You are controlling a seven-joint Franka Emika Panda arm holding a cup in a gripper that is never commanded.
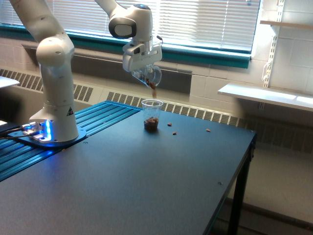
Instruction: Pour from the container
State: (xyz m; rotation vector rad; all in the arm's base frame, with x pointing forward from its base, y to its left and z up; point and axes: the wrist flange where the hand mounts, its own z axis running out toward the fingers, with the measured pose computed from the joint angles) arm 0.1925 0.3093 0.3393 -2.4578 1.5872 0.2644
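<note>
Exterior view: fingers [145, 74] clamped on the container [150, 77], tipped steeply above a second clear cup [152, 115], brown bits dropping from its lip; cup upright on the dark tabletop [146, 186], near the far edge; a few spilled bits [171, 128] just beside it. Broad bare surface toward the near and right edges.

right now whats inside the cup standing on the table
The clear cup standing on the table holds a small heap of brown pieces at its bottom, with the upper part unfilled. More brown pieces are falling from the tilted container held above it. What the pieces are cannot be told.
</note>
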